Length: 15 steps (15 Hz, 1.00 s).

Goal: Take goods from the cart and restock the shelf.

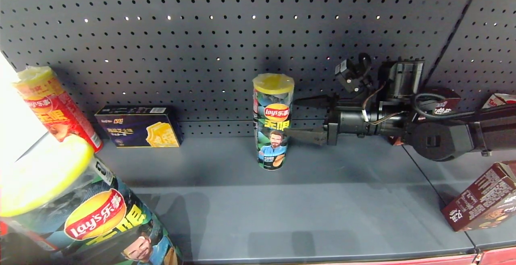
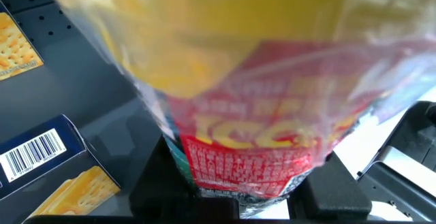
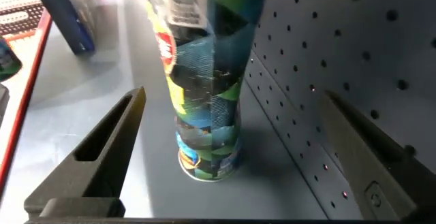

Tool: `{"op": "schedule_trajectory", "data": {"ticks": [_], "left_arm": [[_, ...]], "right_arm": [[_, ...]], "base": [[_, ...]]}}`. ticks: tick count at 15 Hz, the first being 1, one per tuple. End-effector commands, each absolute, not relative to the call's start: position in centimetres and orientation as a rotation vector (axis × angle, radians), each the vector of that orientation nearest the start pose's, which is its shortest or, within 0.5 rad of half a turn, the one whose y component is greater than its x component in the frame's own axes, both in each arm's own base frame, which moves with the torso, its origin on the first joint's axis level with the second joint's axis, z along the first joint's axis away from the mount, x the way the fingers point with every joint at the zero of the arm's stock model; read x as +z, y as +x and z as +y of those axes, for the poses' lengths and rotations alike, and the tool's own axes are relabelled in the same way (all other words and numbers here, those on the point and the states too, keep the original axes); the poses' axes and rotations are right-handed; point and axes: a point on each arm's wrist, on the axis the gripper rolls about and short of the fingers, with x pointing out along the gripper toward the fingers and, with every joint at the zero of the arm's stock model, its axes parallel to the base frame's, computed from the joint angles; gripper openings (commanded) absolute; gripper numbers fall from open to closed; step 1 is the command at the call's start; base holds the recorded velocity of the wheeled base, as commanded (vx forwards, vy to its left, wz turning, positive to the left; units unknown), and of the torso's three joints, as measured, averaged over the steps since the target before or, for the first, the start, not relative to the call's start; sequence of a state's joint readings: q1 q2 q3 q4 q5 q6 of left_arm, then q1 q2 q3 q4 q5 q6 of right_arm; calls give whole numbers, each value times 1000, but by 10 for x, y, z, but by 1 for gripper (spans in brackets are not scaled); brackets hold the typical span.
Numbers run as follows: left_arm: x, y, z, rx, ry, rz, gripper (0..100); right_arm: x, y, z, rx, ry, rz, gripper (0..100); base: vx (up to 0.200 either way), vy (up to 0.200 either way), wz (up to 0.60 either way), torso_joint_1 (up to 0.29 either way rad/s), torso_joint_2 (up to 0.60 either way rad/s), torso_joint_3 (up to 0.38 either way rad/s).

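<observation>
Chip can (image 1: pixel 273 124) is upright on the shelf (image 1: pixel 322 200), mid-shelf, near the pegboard (image 1: pixel 201 23) back wall, yellow lid on top. Right gripper (image 1: pixel 307 118) comes in level from the right side with fingers spread wide. Its tips are at the can's right flank, one toward the pegboard and one toward the shelf front. Wrist view shows the can (image 3: pixel 204 108) standing between the two fingers (image 3: pixel 102 149) with a gap on both sides, no contact.

Left gripper (image 2: pixel 245 193) is clamped on a second chip can (image 1: pixel 80 212), held tilted at the front left, off the shelf. Same can (image 2: pixel 259 115) sits between the black fingers in its wrist view.

Blue cracker box (image 1: pixel 139 127) lies against the pegboard, left of the standing can and well apart from it. Red can (image 1: pixel 56 108) is further left. Brown box (image 1: pixel 483 202) sits at the front right.
</observation>
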<state>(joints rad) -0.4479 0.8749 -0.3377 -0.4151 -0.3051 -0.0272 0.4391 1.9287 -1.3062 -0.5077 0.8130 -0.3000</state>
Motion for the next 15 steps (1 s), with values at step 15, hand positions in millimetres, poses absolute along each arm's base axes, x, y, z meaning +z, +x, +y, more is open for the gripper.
{"op": "schedule_trajectory", "data": {"ticks": [15], "left_arm": [[193,85,-48,-741,-18,138,0]], "right_arm": [[181,375,220,1318,-227,-31,100]], "base": [[0,0,0,0,0,0]]}}
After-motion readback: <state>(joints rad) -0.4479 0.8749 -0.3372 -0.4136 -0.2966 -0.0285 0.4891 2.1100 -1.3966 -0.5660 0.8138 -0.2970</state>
